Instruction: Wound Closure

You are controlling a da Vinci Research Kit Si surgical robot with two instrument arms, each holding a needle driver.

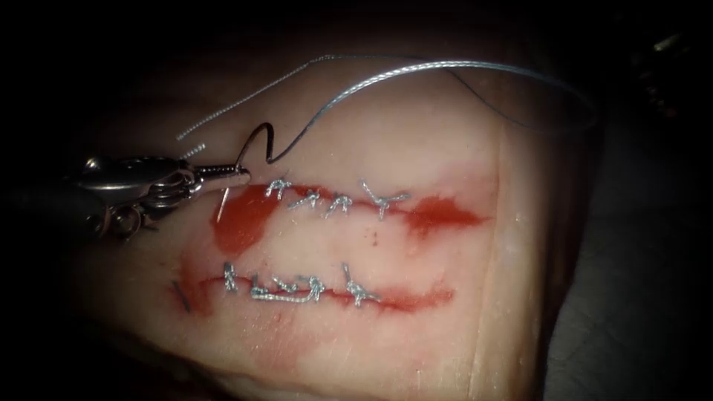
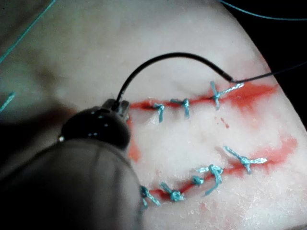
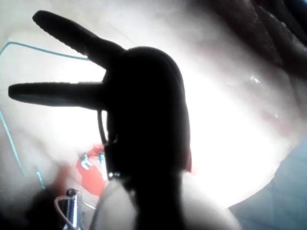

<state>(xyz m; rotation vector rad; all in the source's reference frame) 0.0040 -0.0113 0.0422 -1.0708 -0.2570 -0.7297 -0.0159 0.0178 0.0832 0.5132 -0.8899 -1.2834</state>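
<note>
At the left end of the upper cut, the left tool (image 1: 223,175) grips the needle (image 1: 256,145) near its tip end; its curve arches up clear of the tissue (image 1: 416,148), thread (image 1: 416,68) trailing right. Right tool (image 3: 55,60) gapes wide, empty.

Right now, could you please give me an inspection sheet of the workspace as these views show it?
Surface: tissue with two horizontal cuts, both crossed by knotted stitches; red fluid pooled at the upper cut's left end.
Job's things: needle held near one end, arching free above the tissue, not in it; thread trails from its other end in a loop over the tissue.
Clutter: nothing seen.
Grippers: left tool shut on the needle, at the left end of the upper cut; right tool open, holding nothing.
Cables: nothing seen.
Surroundings: dark.
</note>
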